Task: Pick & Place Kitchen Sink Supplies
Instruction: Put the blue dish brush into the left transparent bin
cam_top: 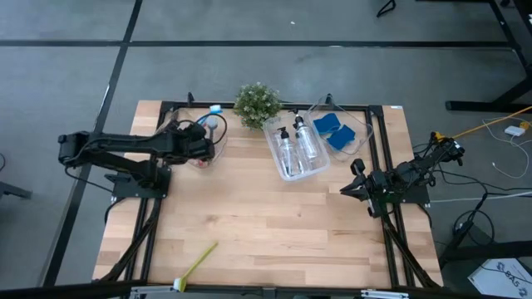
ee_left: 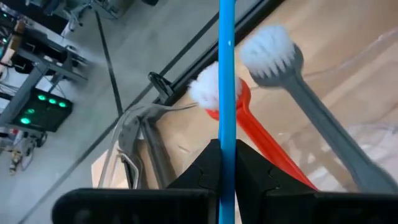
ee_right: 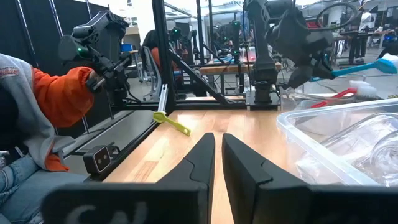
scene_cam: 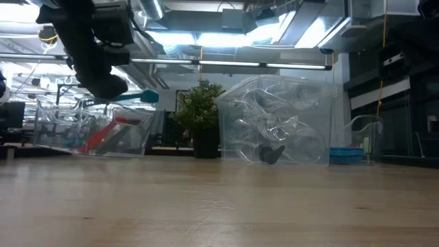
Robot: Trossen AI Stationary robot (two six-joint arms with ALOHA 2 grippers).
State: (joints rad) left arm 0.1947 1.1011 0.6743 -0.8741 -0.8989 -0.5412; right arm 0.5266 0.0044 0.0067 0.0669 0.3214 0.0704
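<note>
My left gripper (ee_left: 227,163) is pinched tight on the blue brush (ee_left: 227,74), holding it over the far left bin (cam_top: 218,146). My right gripper (ee_right: 217,155) waits at the right edge, almost closed, holding nothing.

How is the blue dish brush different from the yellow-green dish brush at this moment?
The blue dish brush is clamped between the left gripper fingers and held in the air above the bin of brushes; the yellow-green dish brush lies flat on the wooden table near its front edge, with no gripper touching it. The blue one is beside the red brush and grey brush; the yellow-green one lies alone. Both are thin and long-handled.
</note>
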